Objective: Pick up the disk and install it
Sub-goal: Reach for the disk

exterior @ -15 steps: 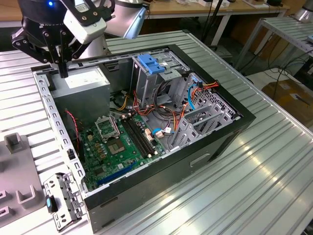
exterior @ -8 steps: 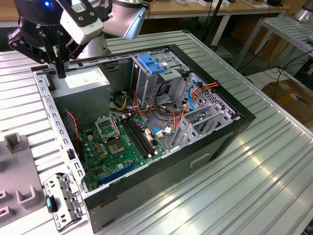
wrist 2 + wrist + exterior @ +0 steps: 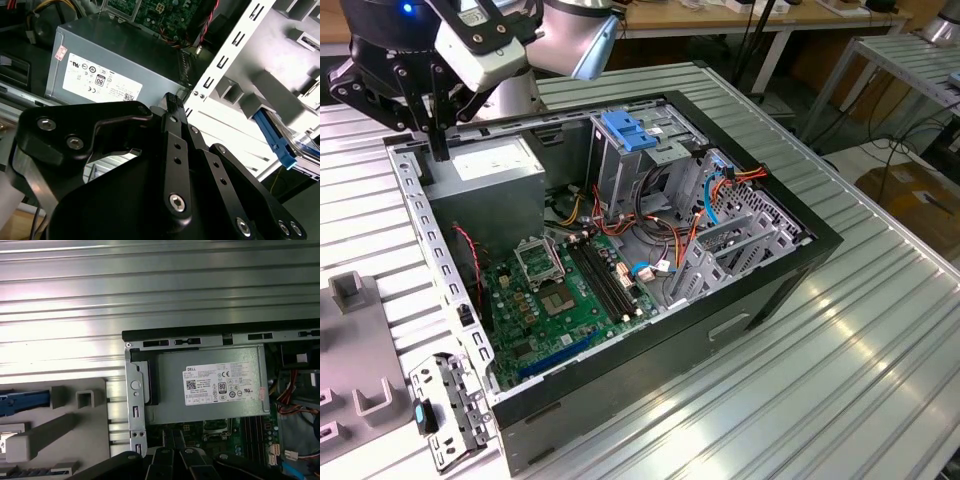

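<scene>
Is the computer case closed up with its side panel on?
No, the computer case lies open, with the green motherboard showing inside it.

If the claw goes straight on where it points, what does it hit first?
The claw would probably meet the grey power supply box first, near the case rail; depth unclear.

Ribbed metal table (image 3: 880, 350) here: open computer case (image 3: 620, 390) sitting mid-frame, grey fixture plate (image 3: 360, 345) at lower left.
</scene>
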Controlling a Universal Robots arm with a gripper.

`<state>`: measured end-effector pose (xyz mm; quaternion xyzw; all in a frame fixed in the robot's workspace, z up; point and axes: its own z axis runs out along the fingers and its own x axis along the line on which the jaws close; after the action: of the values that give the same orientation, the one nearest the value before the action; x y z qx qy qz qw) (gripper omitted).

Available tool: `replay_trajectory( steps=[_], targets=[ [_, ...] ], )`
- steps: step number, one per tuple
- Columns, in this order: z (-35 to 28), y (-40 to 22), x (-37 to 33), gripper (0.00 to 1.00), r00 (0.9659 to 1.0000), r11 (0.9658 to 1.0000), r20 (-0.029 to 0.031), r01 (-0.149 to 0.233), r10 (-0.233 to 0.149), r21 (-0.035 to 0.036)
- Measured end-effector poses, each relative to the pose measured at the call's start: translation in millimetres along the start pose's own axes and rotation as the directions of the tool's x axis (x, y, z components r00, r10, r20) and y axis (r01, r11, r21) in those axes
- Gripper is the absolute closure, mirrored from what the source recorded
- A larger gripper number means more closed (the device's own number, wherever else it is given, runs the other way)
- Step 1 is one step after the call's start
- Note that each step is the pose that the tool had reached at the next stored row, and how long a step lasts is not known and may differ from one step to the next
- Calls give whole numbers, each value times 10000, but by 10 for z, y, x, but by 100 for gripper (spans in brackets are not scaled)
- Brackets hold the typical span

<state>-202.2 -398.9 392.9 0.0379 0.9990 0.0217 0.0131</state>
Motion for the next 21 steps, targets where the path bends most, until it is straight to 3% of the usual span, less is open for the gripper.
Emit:
replay_trajectory(
  steps=[21],
  targets=[
    [-1, -11, 136, 89, 10000, 10000, 0, 0, 0, 0]
  ],
)
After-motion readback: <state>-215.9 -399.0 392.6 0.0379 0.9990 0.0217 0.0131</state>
